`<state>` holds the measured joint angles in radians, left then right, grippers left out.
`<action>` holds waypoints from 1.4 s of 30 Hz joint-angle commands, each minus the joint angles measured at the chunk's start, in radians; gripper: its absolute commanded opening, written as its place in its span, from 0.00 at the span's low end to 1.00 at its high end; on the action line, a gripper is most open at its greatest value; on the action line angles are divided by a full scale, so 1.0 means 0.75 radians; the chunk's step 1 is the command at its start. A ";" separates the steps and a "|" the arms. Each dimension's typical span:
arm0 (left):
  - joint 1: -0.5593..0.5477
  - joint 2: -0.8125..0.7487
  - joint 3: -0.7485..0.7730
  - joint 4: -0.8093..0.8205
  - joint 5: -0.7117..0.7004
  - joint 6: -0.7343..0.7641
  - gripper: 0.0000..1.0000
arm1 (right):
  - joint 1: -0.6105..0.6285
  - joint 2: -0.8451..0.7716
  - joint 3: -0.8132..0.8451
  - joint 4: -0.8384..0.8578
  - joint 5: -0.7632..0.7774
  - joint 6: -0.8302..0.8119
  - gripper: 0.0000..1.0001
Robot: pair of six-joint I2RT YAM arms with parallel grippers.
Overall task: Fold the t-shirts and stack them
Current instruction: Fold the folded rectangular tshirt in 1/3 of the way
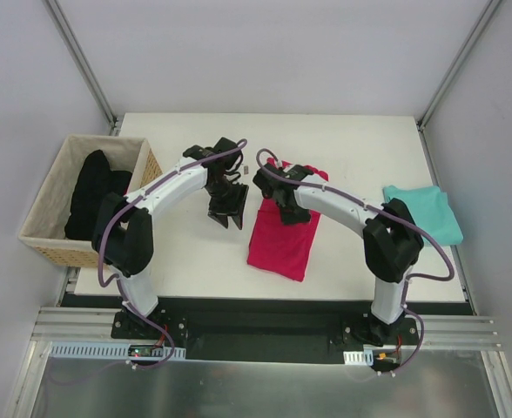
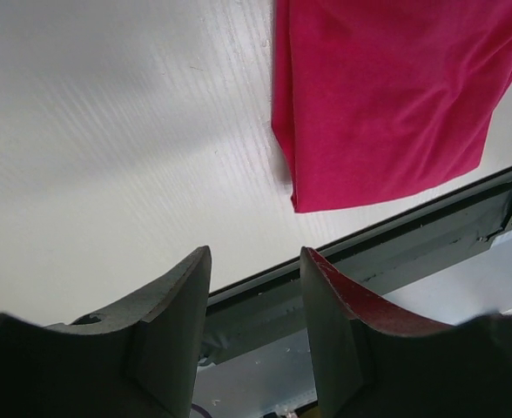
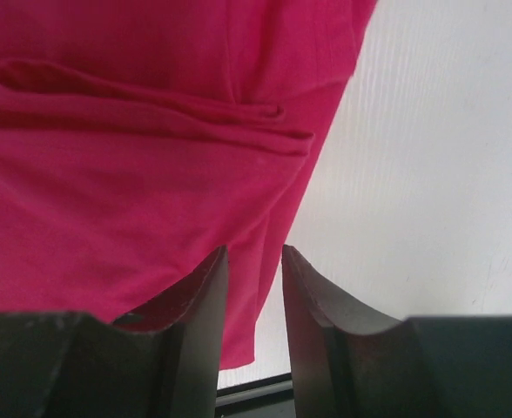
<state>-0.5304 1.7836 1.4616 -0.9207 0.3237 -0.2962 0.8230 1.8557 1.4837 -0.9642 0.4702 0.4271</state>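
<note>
The crimson-pink t-shirt [image 1: 282,239] lies folded into a long strip at the table's middle, running from the far side toward the near edge. The teal t-shirt [image 1: 426,212] lies folded at the table's right edge. My left gripper [image 1: 225,218] is open and empty above bare table just left of the pink shirt; its wrist view shows the pink shirt's near corner [image 2: 387,96] beyond the gripper [image 2: 254,261]. My right gripper [image 1: 293,213] hovers over the pink shirt's upper half, open with a narrow gap [image 3: 253,261], and the pink shirt's folds [image 3: 134,174] lie below it.
A woven wicker basket [image 1: 51,205] with a cloth liner stands off the table's left side and holds dark clothing [image 1: 95,192]. The table's near edge and a dark rail [image 2: 395,239] run close to the shirt's end. Frame posts stand at the far corners.
</note>
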 commanded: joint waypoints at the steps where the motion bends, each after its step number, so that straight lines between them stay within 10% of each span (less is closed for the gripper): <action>1: -0.009 -0.114 0.039 -0.018 -0.061 -0.018 0.45 | -0.005 0.115 0.159 -0.026 0.032 -0.146 0.34; 15: 0.014 -0.159 0.039 -0.051 -0.145 -0.006 0.45 | -0.230 0.524 0.754 -0.034 -0.001 -0.393 0.35; 42: 0.120 0.070 0.360 -0.173 -0.141 0.098 0.45 | -0.474 0.681 0.899 -0.021 -0.058 -0.500 0.37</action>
<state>-0.4500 1.8179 1.6787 -1.0084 0.2245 -0.2447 0.4725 2.3386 2.1109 -0.9653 0.4549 0.0666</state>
